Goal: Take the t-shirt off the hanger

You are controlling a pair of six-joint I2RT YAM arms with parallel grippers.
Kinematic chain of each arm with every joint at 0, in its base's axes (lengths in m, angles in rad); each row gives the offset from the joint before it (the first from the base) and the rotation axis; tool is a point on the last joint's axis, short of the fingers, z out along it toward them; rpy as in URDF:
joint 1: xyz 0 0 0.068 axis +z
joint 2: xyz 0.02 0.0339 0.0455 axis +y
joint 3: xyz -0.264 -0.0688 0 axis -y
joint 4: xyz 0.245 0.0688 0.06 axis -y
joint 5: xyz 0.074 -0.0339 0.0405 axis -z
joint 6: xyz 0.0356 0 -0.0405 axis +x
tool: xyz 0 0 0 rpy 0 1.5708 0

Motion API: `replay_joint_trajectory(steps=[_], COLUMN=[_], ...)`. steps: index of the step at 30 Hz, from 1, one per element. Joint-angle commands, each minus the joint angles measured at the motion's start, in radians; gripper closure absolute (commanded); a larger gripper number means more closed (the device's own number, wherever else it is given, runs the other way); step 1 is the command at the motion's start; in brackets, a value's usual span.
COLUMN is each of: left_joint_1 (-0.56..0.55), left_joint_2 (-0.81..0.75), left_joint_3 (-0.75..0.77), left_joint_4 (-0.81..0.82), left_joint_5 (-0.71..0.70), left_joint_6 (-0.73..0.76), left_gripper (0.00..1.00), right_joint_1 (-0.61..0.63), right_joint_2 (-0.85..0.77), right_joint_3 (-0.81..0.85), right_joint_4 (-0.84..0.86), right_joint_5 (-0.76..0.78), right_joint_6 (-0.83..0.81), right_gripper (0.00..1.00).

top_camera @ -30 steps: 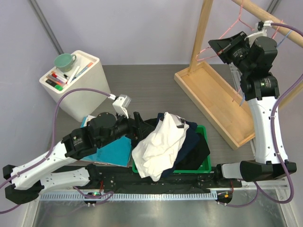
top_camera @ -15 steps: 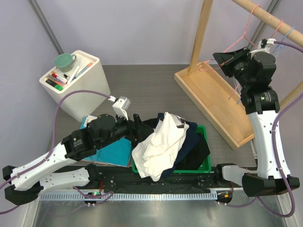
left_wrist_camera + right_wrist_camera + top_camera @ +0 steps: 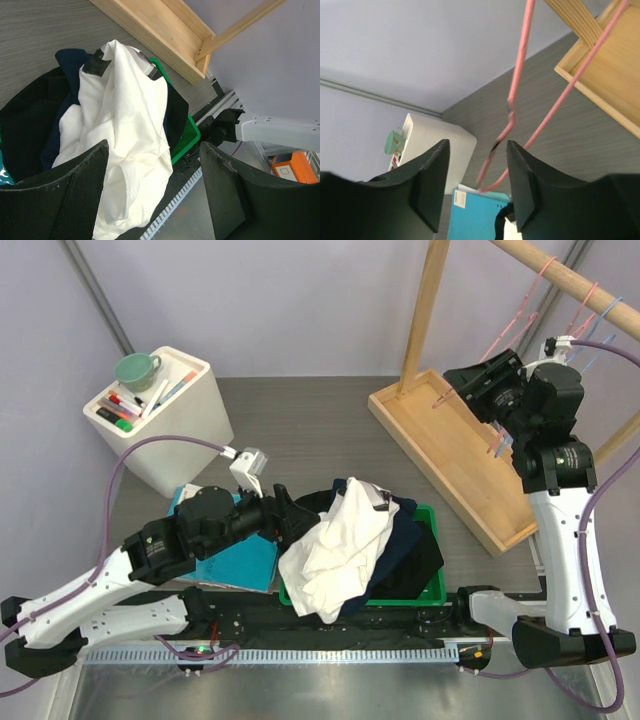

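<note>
far left on the tabletop (image 3: pixel 330 410) i see a white box (image 3: pixel 185 425) holding a green mug (image 3: pixel 135 369) and some markers. next comes a teal folder (image 3: pixel 240 562) lying flat, partly under my left arm. the left gripper (image 3: pixel 154 145) has its fingers well apart with nothing between them, and it points at the clothes from just beside them.

the white t-shirt (image 3: pixel 335 540) is off any hanger. it lies heaped on dark garments (image 3: pixel 412 552) in the green bin (image 3: pixel 436 588) at the near edge, and one fold spills over the bin's near rim.

to the right of the bin, a long wooden tray (image 3: pixel 455 455) lies slanted at the foot of a wooden rack (image 3: pixel 428 310). the right gripper (image 3: pixel 477 145) is raised above that tray, fingers apart. a bare pink wire hanger (image 3: pixel 522 65) shows in the gap between them, not pinched. i cannot tell if it touches either finger. more thin hangers hang from the rail (image 3: pixel 575 282) at the top right.
</note>
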Motion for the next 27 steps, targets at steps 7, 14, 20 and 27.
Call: replay_joint_trajectory(steps=[7,14,20,27], left_joint_1=[0.003,0.003,0.003,0.001], left_joint_2=[-0.031,-0.011,-0.018,-0.017], left_joint_3=[-0.049,-0.071,-0.081,-0.111], left_joint_4=[0.058,0.091,0.089,0.105], left_joint_5=[-0.010,0.003,-0.006,-0.017], left_joint_6=[-0.013,-0.019,-0.019,-0.028], left_gripper=[0.26,0.26,0.26,0.26], right_joint_1=[-0.003,0.153,0.320,0.499], right_joint_2=[-0.106,-0.111,-0.123,-0.097], right_joint_3=[0.067,0.141,0.185,0.031], right_joint_4=[-0.312,-0.447,-0.518,-0.477], right_joint_5=[-0.124,-0.175,-0.196,-0.154], right_joint_6=[-0.320,-0.411,-0.459,-0.468], right_gripper=[0.23,0.01,0.01,0.01])
